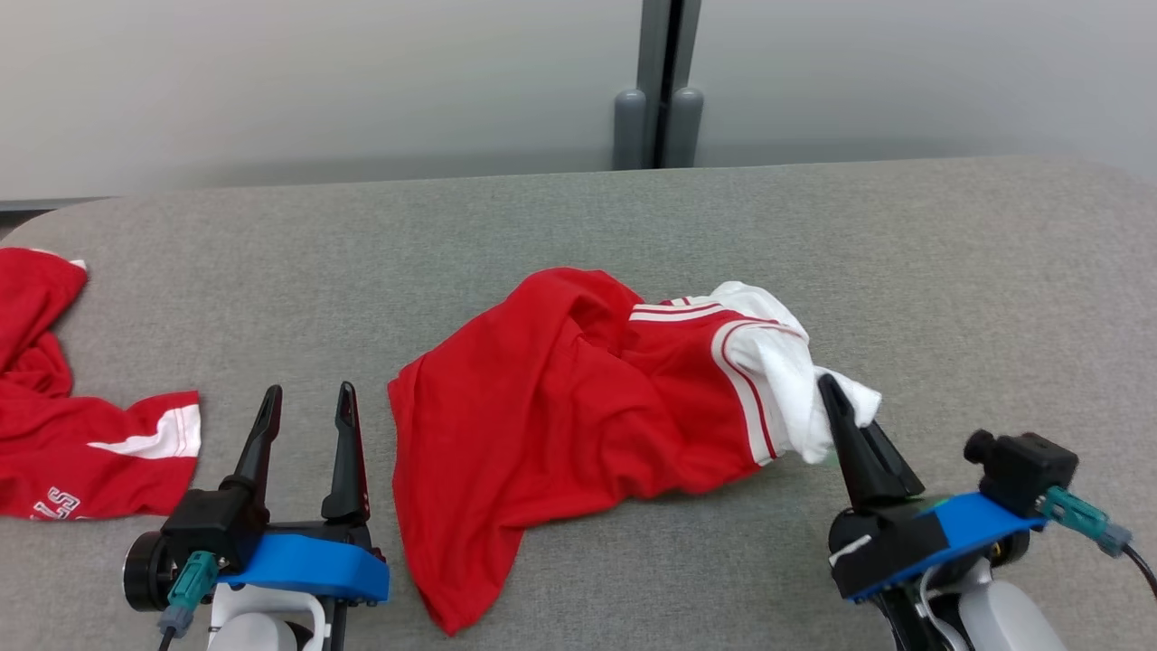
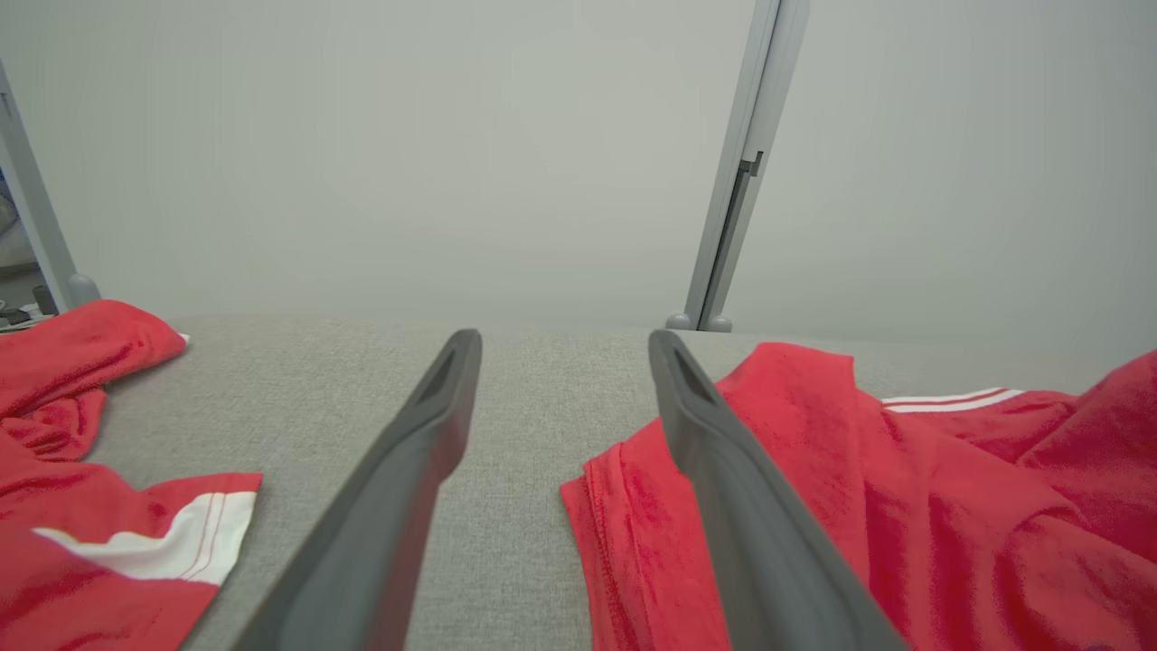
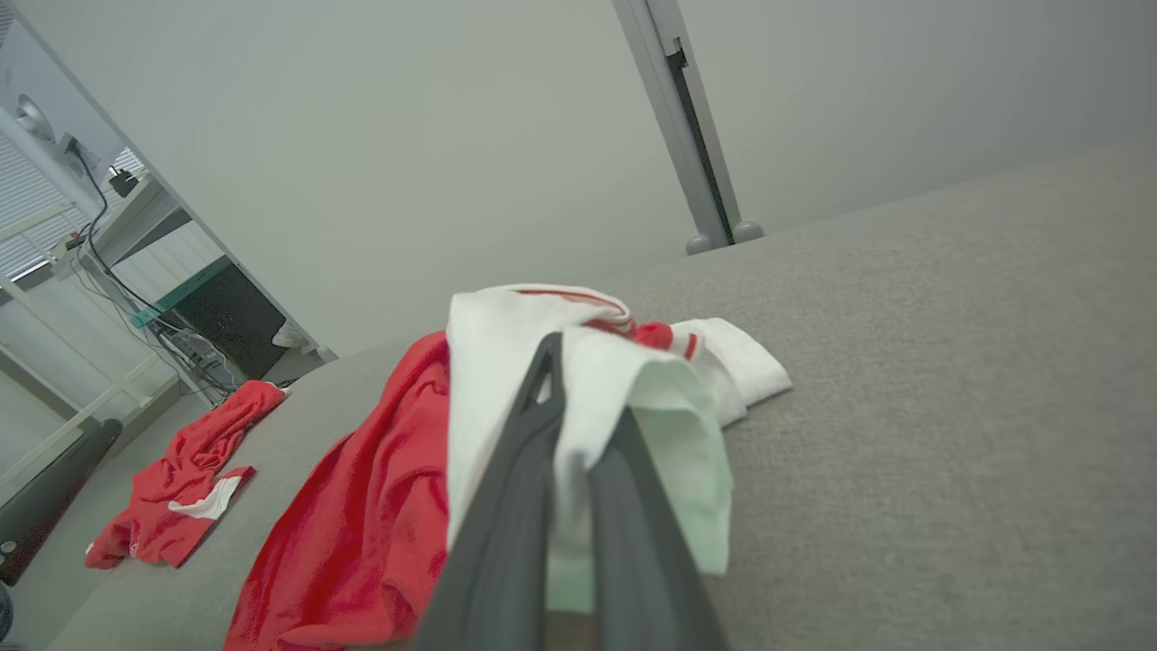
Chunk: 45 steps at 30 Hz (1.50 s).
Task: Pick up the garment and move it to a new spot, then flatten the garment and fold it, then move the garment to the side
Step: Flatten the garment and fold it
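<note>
Looking down from the head, we saw the red shirt (image 1: 560,407) lying crumpled in the middle of the grey table (image 1: 633,217), its white sleeve bunched at the right end. Our right gripper (image 1: 836,398) was clamped on that white sleeve, while our left gripper (image 1: 309,391) stood wide apart over bare table just left of the shirt, holding nothing. A second shirt (image 1: 81,443) lay well apart at the left edge. From the left wrist, we saw the left gripper (image 2: 562,342) spread wide, the shirt (image 2: 904,506) on one side and the second shirt (image 2: 90,452) on the other. From the right wrist, we saw the right gripper (image 3: 578,398) pinching a fold of white cloth, the shirt (image 3: 362,515) resting on the table.
</note>
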Available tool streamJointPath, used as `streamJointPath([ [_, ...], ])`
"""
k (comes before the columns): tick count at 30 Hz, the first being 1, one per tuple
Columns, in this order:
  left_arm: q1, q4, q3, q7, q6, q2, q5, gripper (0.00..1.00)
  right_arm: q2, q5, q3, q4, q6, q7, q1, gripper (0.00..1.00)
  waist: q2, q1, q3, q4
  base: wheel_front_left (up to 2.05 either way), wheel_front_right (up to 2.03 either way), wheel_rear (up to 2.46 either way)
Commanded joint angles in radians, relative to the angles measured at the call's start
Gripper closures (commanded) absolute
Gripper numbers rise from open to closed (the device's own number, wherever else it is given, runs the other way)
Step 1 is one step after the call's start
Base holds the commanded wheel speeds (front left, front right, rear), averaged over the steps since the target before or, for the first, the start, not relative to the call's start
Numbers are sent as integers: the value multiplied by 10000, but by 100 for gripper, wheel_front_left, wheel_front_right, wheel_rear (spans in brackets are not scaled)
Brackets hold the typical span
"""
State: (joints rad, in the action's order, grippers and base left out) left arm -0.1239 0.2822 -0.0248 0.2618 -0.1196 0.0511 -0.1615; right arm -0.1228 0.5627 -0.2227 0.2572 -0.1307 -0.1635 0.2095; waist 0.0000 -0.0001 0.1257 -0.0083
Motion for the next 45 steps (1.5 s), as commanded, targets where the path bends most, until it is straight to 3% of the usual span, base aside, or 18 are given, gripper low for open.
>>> streamJointPath([
  [1, 38, -20, 1, 47, 35, -10, -43, 0, 82, 242, 249, -486, -1, 238, -475, 100, 0, 1, -103, -213, 0, 0, 0],
  [7, -99, -32, -71, 47, 39, -11, -100, 0, 417, 609, 1692, -2338, -1, 1316, -2313, 100, 0, 1, 9, -514, 0, 0, 0],
  [13, -255, -4, -94, 47, 13, -10, -85, 0, 704, 1219, 2882, -3034, -3, 2160, -3472, 100, 0, 1, 126, -629, 0, 0, 0],
  [14, -257, 0, -83, 47, 9, -10, -76, 0, 700, 1308, 3016, -3073, -3, 2203, -3522, 68, 0, 1, 131, -646, 0, 0, 0],
  [15, -248, 14, -74, 47, 3, -11, -67, 0, 709, 1284, 3082, -3090, -3, 2267, -3556, 0, 0, 1, 129, -662, 0, 0, 0],
  [27, -33, 50, 37, 47, -42, -10, 93, 0, 718, -27, 3905, -3946, -3, 1399, -2886, 0, 0, 1, -207, -488, 0, 0, 0],
  [38, 155, -24, 283, 47, -58, -12, 244, 0, 697, -1690, 3018, -3810, -3, 1033, -1639, 0, 0, 1, -460, -197, 0, 0, 0],
  [45, 77, -48, 295, 47, -67, -11, 315, 0, 114, -2057, 2321, -2656, -3, 1381, 163, 0, 0, 1, -385, -9, 0, 0, 0],
])
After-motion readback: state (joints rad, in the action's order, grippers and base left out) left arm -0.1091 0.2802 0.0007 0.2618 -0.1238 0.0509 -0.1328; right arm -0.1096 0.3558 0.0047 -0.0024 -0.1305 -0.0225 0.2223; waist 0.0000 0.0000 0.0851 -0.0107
